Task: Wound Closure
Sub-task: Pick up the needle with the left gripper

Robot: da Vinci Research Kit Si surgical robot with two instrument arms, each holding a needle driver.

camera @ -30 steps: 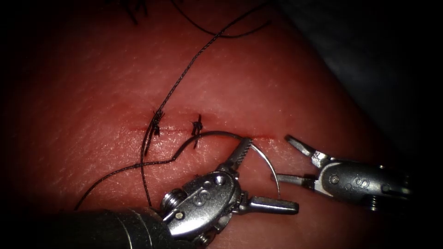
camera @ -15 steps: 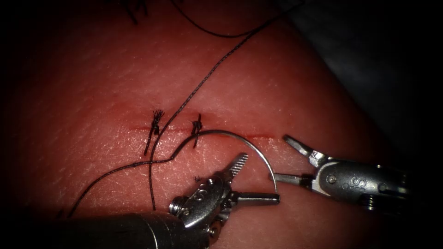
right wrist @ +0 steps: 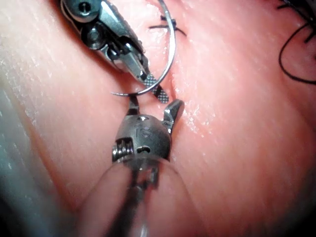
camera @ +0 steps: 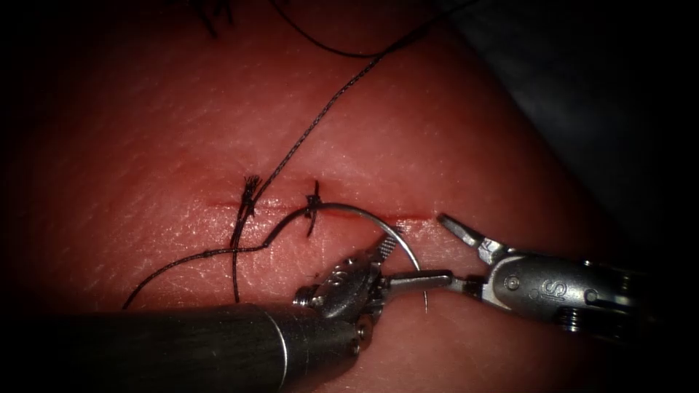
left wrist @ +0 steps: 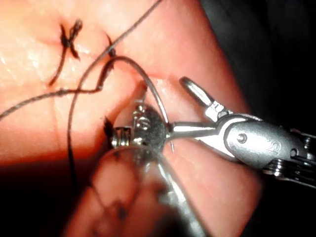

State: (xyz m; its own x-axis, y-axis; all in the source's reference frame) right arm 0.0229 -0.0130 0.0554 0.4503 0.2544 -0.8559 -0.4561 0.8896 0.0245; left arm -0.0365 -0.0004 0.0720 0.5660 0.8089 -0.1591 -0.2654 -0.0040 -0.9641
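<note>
Lying on the red pork-belly tissue (camera: 451, 145) just below the cut (camera: 364, 213), the curved steel needle (camera: 364, 212) trails dark braided thread (camera: 306, 135). Left gripper (camera: 397, 262) spreads wide around it; right gripper (camera: 448, 251) gapes empty. The right wrist view reveals the needle's point (right wrist: 114, 93) lying free between both tools.

Pink-red tissue (camera: 408, 138), dark braided thread (camera: 320, 116) (speckled weave), silver needle (camera: 378, 218), cross-hatched steel jaws

Two silvery wristed tools: left tool (camera: 397, 263), right tool (camera: 455, 251), screws, stamped letters, dark shafts.
</note>
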